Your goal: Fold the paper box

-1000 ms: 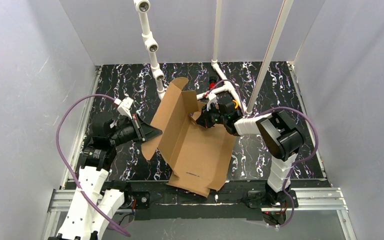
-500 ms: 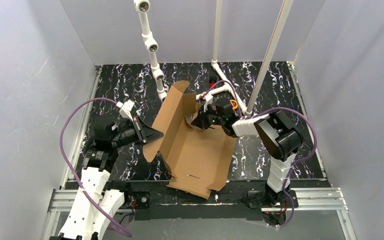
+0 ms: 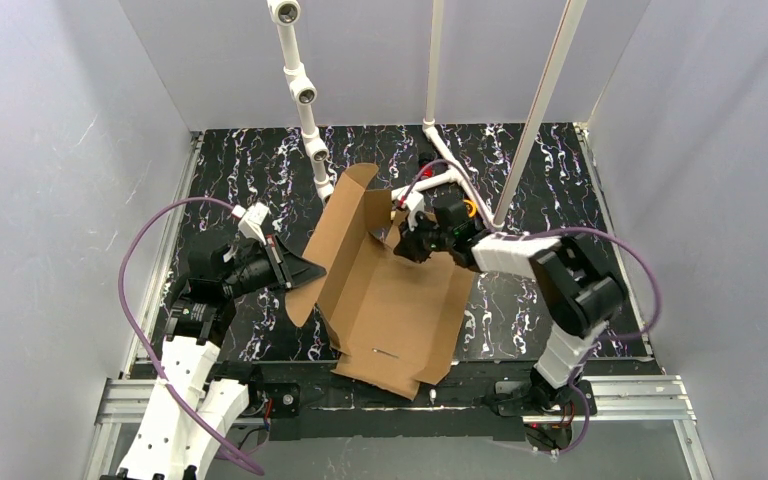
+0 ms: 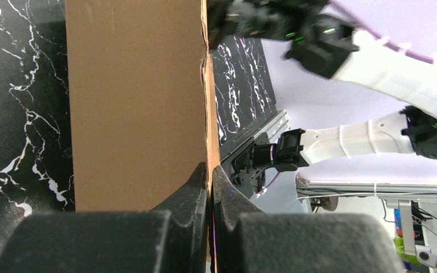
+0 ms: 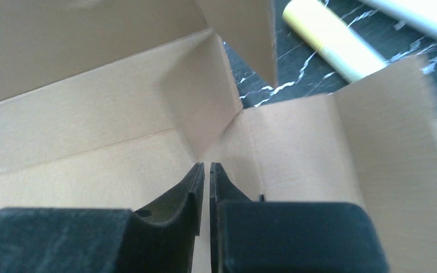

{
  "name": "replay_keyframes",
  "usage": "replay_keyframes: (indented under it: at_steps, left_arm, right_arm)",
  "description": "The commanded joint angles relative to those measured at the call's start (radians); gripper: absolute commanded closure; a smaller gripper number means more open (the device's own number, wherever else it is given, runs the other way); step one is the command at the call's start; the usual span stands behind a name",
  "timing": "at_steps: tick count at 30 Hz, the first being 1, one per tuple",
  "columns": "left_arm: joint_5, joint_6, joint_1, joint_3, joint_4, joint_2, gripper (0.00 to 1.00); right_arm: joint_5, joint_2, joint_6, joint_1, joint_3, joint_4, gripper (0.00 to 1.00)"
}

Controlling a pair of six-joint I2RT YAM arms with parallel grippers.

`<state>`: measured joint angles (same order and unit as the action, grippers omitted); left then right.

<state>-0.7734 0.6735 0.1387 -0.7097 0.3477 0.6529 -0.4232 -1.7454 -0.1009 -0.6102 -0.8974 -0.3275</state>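
Observation:
The paper box (image 3: 400,310) is plain brown cardboard, lying open on the black marbled table, with its left wall raised and a flap standing at the far end. My left gripper (image 3: 312,268) is shut on the edge of that left wall. The left wrist view shows the cardboard edge (image 4: 136,102) pinched in my left gripper (image 4: 209,170). My right gripper (image 3: 407,243) is shut and empty, and sits low inside the box at its far left corner. In the right wrist view the right gripper (image 5: 206,166) points into the inner corner fold (image 5: 91,142).
A white pipe frame (image 3: 305,95) stands behind the box, with more pipes (image 3: 432,130) and a slanted pole (image 3: 545,90) by the right arm. A pale tube (image 5: 330,40) lies just beyond the far flap. An aluminium rail (image 3: 400,392) runs along the front edge.
The right arm's elbow has swung out to the right while its gripper stays at the box's far corner. The left gripper keeps its hold and has barely moved.

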Motion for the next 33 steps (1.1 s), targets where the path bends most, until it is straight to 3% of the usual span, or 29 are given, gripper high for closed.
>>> replay_keyframes:
  at_steps: [1,4,5,8,11,16,20,25,33]
  left_arm:
    - [0.006,-0.071,-0.004,-0.028,0.061,-0.023,1.0]
    - [0.006,-0.085,-0.004,-0.034,0.068,-0.027,1.0]
    - [0.006,-0.089,-0.004,-0.035,0.072,-0.029,1.0]
    - [0.002,-0.096,-0.003,-0.037,0.073,-0.032,1.0]
    - [-0.001,-0.102,-0.004,-0.04,0.078,-0.03,1.0]
    - [0.001,-0.114,-0.003,-0.049,0.086,-0.029,1.0]
    - [-0.001,-0.117,-0.004,-0.05,0.088,-0.031,1.0]
    - [-0.011,-0.115,-0.004,-0.046,0.085,-0.025,1.0]
    - [-0.036,-0.108,-0.004,-0.043,0.056,-0.002,1.0]
  right_arm:
    - [-0.273,0.265,-0.573,0.053,-0.159,0.622,0.81]
    - [-0.252,0.373,-0.915,0.058,-0.156,1.004,0.8]
    - [-0.214,0.41,-0.957,0.068,-0.128,1.052,0.81]
    - [-0.131,0.5,-1.062,0.12,-0.05,1.177,0.99]
    - [-0.064,0.548,-1.14,0.171,0.021,1.261,0.99]
    - [0.074,0.563,-1.17,0.193,0.15,1.206,0.99]
    - [0.141,0.534,-1.067,0.194,0.236,1.006,0.99]
    - [0.035,0.531,-1.019,0.194,0.254,0.891,0.99]
    - [-0.122,0.485,-0.946,0.174,0.186,0.872,0.99]
